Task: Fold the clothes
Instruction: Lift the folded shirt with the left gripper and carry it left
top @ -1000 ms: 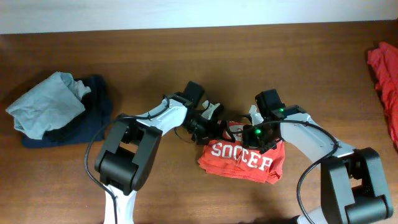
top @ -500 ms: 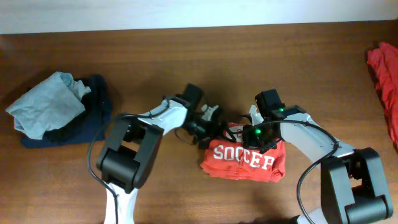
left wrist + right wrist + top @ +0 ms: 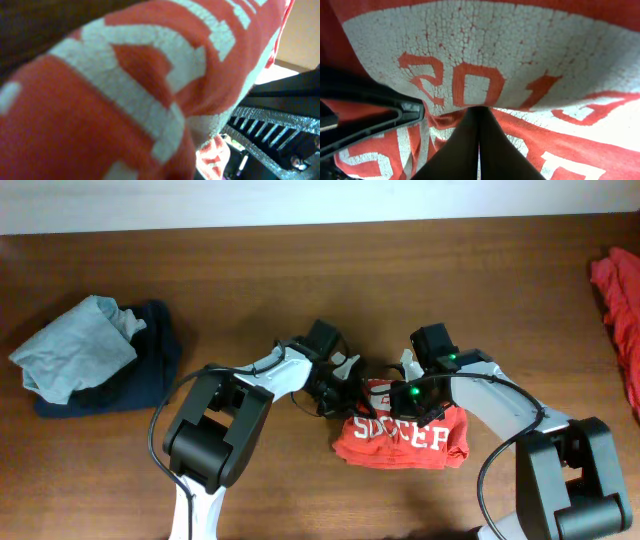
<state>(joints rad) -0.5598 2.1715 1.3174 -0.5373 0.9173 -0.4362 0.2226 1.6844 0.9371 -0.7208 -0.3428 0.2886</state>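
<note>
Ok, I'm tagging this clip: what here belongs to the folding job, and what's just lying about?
Job: orange-red SOCCER shirt; red garment at right edge; grey-blue garment; navy garment.
Lying about: nothing seen besides the wooden table.

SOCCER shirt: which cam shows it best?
Overhead. It shows most of the SOCCER shirt as a folded bundle on the table, lettering readable. Left wrist gives only a blurred close-up of orange fabric and white letters; right wrist only its cracked 2013 print and parts of the white letters, up close.
</note>
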